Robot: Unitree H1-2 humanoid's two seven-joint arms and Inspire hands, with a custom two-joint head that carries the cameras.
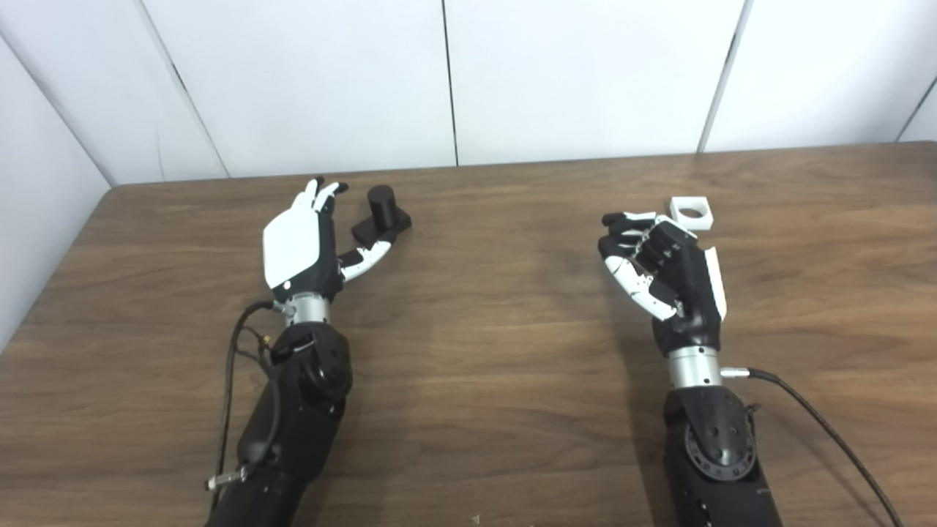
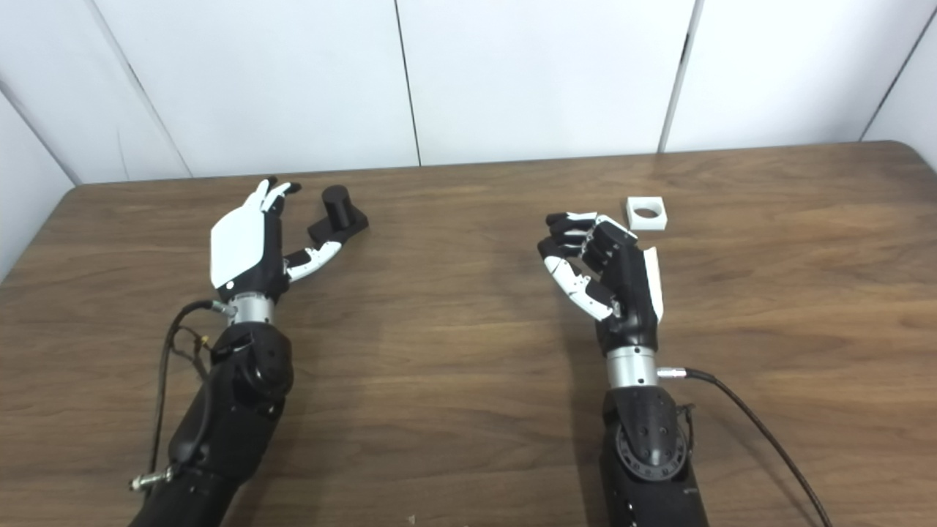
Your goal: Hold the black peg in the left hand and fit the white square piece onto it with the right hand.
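Both hands up off the table [image 1: 512,410] and neither one holding anything yet. My left hand [image 1: 300,245] is spread wide, fingers straight, thumb out toward the peg [image 1: 381,213]. The peg stands upright on its flat black base, long axis vertical, just beside my thumb tip at about two o'clock from my palm. Thumb near the base; I can't tell if it touches.

My right hand [image 2: 604,267] is half curled, fingers bent in but apart, nothing inside them. The square [image 2: 647,213] lies flat on the table at about one o'clock from that hand, just past my fingertips, round hole facing up.

So each piece sits nearer its own hand: peg to the left, square to the right, well apart from each other. As I judge it, the left has to close around the upright peg first, coming in from the side. No containers here, just bare wood.
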